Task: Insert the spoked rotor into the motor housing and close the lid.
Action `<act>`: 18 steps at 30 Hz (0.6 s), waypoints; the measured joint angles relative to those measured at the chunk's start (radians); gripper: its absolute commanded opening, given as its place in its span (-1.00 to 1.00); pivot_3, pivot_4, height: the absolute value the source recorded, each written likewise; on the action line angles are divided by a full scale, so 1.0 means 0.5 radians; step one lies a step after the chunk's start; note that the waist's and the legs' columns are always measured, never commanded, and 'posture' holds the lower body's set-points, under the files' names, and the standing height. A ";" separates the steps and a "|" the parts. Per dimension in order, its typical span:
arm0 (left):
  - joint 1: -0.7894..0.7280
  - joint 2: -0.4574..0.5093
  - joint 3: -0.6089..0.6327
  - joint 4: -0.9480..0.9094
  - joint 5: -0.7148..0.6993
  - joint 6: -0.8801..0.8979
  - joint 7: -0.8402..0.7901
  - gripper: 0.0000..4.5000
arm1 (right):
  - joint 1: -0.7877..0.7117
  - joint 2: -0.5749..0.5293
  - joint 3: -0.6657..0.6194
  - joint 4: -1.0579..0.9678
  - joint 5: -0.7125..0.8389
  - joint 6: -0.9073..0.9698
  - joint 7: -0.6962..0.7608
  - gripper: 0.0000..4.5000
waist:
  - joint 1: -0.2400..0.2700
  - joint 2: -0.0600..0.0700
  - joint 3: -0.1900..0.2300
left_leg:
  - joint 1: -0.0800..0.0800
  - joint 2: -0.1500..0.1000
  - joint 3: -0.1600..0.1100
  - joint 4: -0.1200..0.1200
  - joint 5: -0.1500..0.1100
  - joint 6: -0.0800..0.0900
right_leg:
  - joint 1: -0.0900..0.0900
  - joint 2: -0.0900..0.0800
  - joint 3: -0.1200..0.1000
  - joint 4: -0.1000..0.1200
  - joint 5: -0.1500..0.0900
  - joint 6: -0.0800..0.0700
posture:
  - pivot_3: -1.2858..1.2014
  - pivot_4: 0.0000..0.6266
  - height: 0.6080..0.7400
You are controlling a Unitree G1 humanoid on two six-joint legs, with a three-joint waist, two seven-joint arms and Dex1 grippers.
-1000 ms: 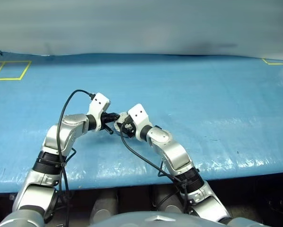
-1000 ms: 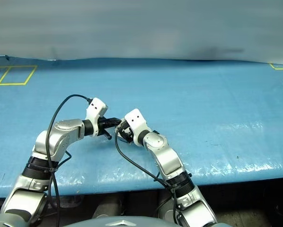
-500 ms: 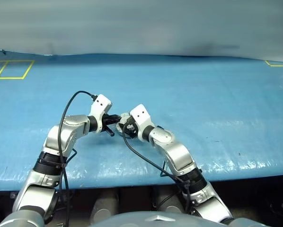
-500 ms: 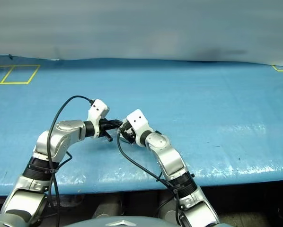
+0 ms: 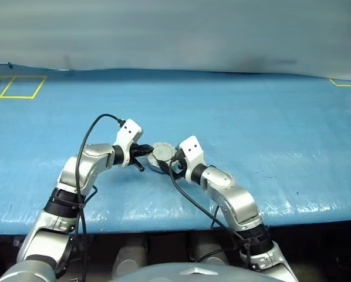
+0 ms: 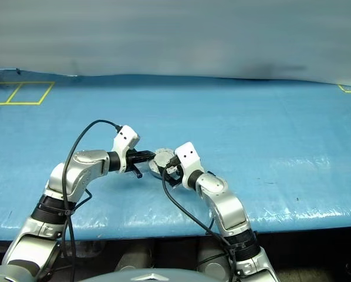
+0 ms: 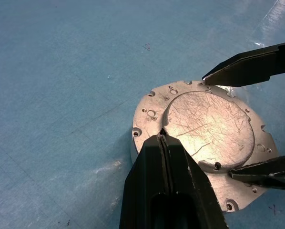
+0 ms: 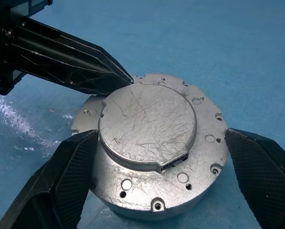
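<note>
1. Since a second ago the right hand (image 8: 152, 191) has drawn back toward the robot's right, uncovering the closed motor housing (image 5: 161, 155); its fingers now stand wide apart.
2. Both arms bend inward over the blue desk (image 5: 269, 123), hands meeting near its front edge.
3. The left hand (image 7: 162, 136) is pinched shut, its tip resting on the lid (image 7: 209, 124) by the raised disc's edge.
4. The right wrist view shows the housing between the spread fingers (image 8: 71, 167), one just beside its side wall, the lid down, plain scratched grey.
5. The head views show the housing lying flat on the desk between the hands.
</note>
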 measured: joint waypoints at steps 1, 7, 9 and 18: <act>-0.004 0.001 -0.003 0.005 0.013 -0.002 -0.004 -1.00 | 0.039 -0.021 -0.028 -0.016 0.037 0.053 0.017 0.98 | 0.004 0.000 0.000 | -0.001 0.000 0.000 0.000 0.000 0.000 | 0.000 0.000 0.000 -0.002 0.000 0.000 | 0.03 -0.52 1.00; -0.012 -0.001 -0.009 0.010 0.028 -0.019 -0.015 -1.00 | 0.298 -0.136 -0.180 -0.254 0.325 0.288 0.136 0.98 | 0.010 0.003 0.003 | -0.009 0.000 0.001 0.000 -0.001 0.001 | -0.007 0.000 0.000 -0.001 0.000 0.001 | 0.03 -0.52 1.00; -0.014 -0.001 -0.009 0.010 0.034 -0.025 -0.016 -1.00 | 0.340 -0.133 -0.268 -0.319 0.441 0.378 0.160 0.98 | 0.009 0.003 0.004 | -0.010 0.001 0.001 0.000 -0.001 0.001 | -0.007 0.001 -0.001 -0.001 0.000 0.001 | 0.03 -0.52 1.00; -0.012 0.004 -0.009 0.012 0.039 -0.055 -0.027 -1.00 | 0.328 0.332 -0.747 -0.227 0.945 0.666 -0.099 0.98 | 0.010 0.006 0.006 | -0.019 0.001 0.000 0.001 -0.001 0.002 | -0.015 0.000 -0.002 -0.003 0.000 0.001 | 0.03 -0.52 1.00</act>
